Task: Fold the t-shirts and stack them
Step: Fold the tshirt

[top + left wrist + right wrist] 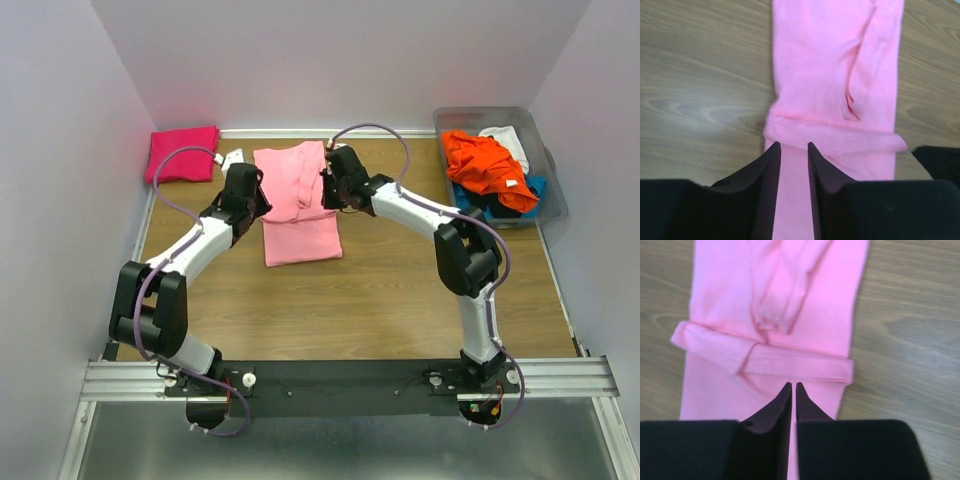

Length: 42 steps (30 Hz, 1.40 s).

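My left gripper point(258, 204) point(794, 146) hangs over the left edge of the light pink t-shirt point(300, 232) point(825, 75), about halfway along its length. Its jaws stand a little apart, and through the gap I see flat pink cloth below. Nothing is pinched between the dark ribbed fingers point(767, 172), and I cannot tell whether their tips touch the fabric. My right gripper point(330, 190) point(791, 385) faces it from the shirt's right edge. Those jaws are drawn almost together, leaving only a thin slit, and I see no cloth caught in them. The shirt point(835, 300) lies spread on the wooden table point(350, 300), in the middle toward the far side. Its sides are turned in to make a long strip, one sleeve is laid over the far half, and a rumpled fold runs across it just beyond my fingertips. A hot-pink t-shirt point(183, 153) sits folded at the far left corner, well apart from both grippers. At the far right, a clear bin point(556, 200) holds the other shirts in a heap: an orange one point(485, 160) on top, white point(506, 138) behind it, and blue point(538, 185) and black point(490, 204) showing beneath.
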Motion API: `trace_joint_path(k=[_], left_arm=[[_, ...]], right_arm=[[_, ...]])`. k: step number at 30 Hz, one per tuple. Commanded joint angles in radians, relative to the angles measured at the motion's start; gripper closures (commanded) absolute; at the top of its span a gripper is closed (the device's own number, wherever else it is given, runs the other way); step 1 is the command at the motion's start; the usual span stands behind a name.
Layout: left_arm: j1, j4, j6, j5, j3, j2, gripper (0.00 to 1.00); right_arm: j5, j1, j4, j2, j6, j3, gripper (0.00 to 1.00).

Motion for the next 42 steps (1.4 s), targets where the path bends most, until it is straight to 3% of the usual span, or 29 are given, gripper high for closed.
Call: trace_joint_path(k=[1, 4, 16, 27, 38, 42], left_arm=[[-0.067, 0.012, -0.028, -0.008, -0.089, -0.036, 0.73], [-0.111, 0.026, -0.051, 0.021, -0.145, -0.016, 0.81], [-0.179, 0.079, -0.104, 0.097, -0.23, 0.112, 0.83], [-0.199, 0.055, -0.121, 0.15, -0.328, 0.067, 0.85], [-0.203, -0.002, -0.104, 0.178, -0.353, -0.006, 0.85], [-0.205, -0.017, -0.115, 0.19, -0.36, -0.08, 0.82]], right_arm=[[-0.077, 0.034, 0.063, -0.022, 0.01, -0.059, 0.9], [-0.135, 0.048, 0.079, 0.013, 0.023, -0.064, 0.95], [-0.171, 0.053, 0.111, 0.127, 0.045, -0.013, 0.97], [-0.019, 0.048, 0.112, 0.206, 0.027, 0.067, 0.97], [0.081, -0.006, 0.111, 0.323, -0.065, 0.358, 0.95], [0.041, -0.009, 0.112, 0.242, -0.072, 0.289, 0.92]])
